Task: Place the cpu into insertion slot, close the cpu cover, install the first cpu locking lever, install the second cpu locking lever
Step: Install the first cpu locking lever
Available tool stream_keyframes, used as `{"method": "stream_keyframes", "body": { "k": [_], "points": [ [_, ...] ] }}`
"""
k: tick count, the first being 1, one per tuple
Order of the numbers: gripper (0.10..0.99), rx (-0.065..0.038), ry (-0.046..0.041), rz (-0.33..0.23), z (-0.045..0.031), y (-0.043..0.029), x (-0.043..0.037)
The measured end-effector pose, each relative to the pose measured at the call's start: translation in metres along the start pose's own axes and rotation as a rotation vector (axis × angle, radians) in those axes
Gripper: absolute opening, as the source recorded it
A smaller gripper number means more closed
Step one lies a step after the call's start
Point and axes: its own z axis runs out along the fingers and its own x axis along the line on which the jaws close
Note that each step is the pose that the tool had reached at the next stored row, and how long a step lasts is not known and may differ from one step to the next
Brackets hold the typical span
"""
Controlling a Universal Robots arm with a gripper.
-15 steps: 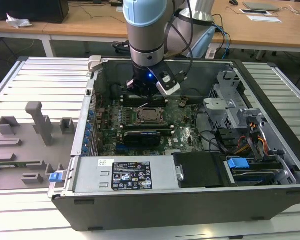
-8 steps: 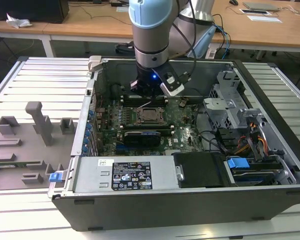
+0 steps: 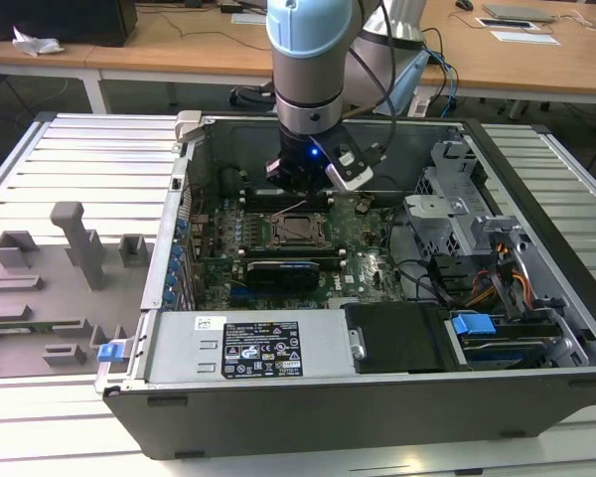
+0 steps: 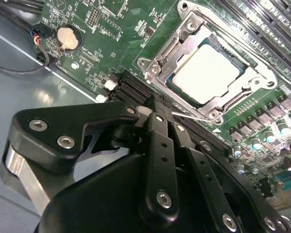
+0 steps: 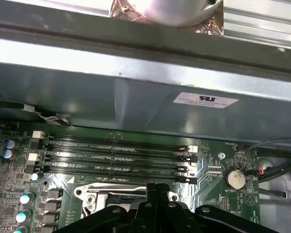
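The chip [image 4: 211, 73] lies flat in the socket [image 3: 275, 231] at the middle of the exterior view, with the metal cover [image 4: 182, 39] down around it. The claw [image 4: 153, 110] hangs just above it in that frame, fingers pressed together and gripping nothing visible.

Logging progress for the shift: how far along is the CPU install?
The cpu sits in the insertion slot, with the cpu cover lying flat over it. The gripper, shut, is at the socket's edge. Whether the locking levers are latched, I cannot tell.
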Motion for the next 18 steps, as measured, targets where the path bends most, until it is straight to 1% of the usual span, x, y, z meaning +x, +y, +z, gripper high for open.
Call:
{"method": "stream_keyframes", "body": {
  "k": [3,6,8,13,14,16,18],
  "points": [
    [0.106,0.0,-0.0001,0.0,0.0007,0.0024,0.0025],
    [0.106,0.002,-0.0006,0.0,0.0044,0.0035,0.0044],
    [0.106,0.009,-0.0025,-0.002,0.009,0.0035,0.0056],
    [0.106,0.024,-0.0057,-0.005,0.0126,0.0038,0.0063],
    [0.106,0.026,-0.0061,-0.005,0.0129,0.0039,0.0064],
    [0.106,0.026,-0.0064,-0.005,0.0129,0.0039,0.0064],
    [0.106,0.027,-0.0213,-0.009,0.0139,0.0038,0.0072]
  ]
}}
